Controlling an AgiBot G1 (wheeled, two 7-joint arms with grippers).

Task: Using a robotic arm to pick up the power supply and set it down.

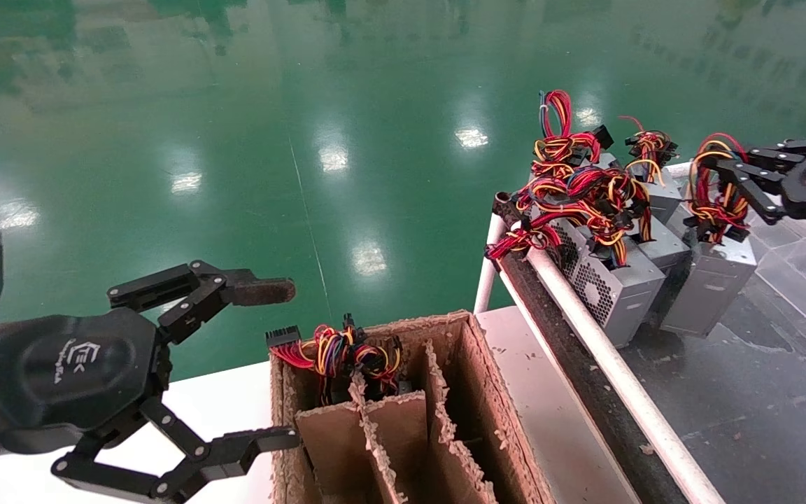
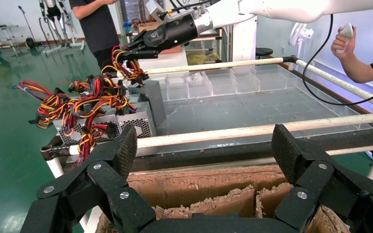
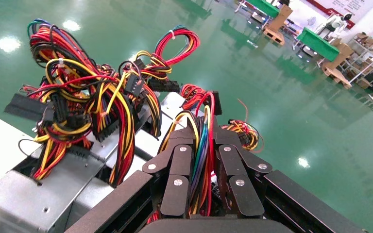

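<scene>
Dark clear-topped bench (image 1: 760,392) w/ white tube rails fills lower right of head view. Grey sheet-metal power supply boxes (image 1: 620,290) w/ red/yellow/black wire bundles stand on it at upper right, by the rail. White bench (image 1: 235,399) at lower left carries brown cardboard box (image 1: 501,406) w/ ragged dividers, lower centre.

Much hidden or cropped

Right gripper (image 1: 725,183) cropped at the head view's right edge, arm out of sight; gripped power supply (image 1: 707,287) partly masked by its own wires and, in the wrist view, by the fingers (image 3: 177,179). Left gripper (image 1: 284,364) cut by the left and bottom edges. Carton (image 1: 487,392) cropped below, slot floors lost in shadow. Bystanders' heads beyond the frame.
</scene>
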